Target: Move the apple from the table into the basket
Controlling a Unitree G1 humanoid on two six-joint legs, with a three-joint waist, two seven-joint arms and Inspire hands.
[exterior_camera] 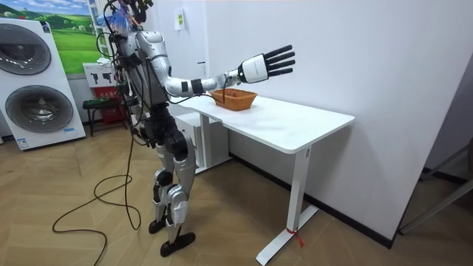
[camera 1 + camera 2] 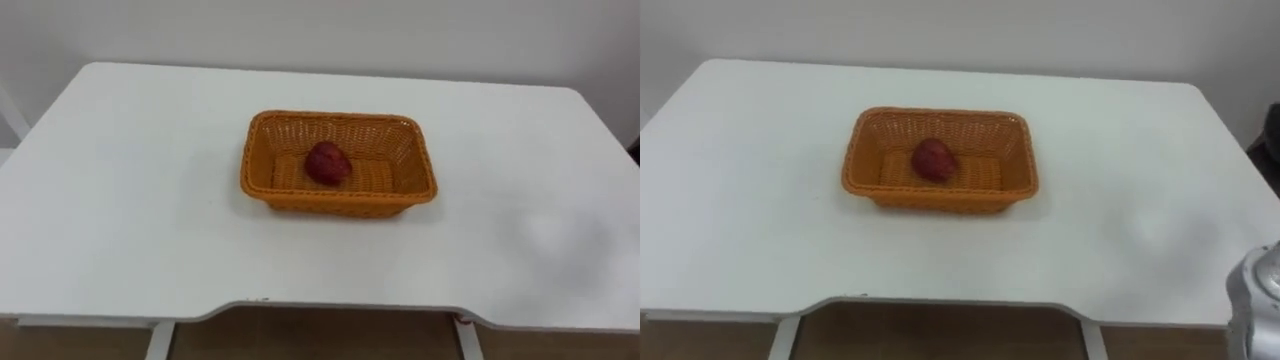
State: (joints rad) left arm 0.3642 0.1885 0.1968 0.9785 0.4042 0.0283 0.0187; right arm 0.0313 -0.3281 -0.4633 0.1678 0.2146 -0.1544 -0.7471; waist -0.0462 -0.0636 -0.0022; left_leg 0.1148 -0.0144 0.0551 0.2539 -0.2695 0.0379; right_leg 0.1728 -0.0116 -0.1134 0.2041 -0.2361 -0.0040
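Floor of pale wood planks runs under everything in the room view; on it the robot stands upright at the edge of the white surface, facing it, with a pale wall along the far side; two white washing machines stand at the room view's left, behind the robot; the surface rests on white legs, and its near edge curves inward in front of the robot.

An orange woven basket, rectangular with sloping walls, sits flat near the middle of the surface, its long side toward the robot.

The right hand is held out at the end of a raised, outstretched arm, well above the surface and apart from the basket; its fingers are straight and spread, holding nothing.

Smallest is the apple, dark red; it lies inside the basket on the woven floor, a little left of the basket's middle and close to no wall, well apart from the hand.
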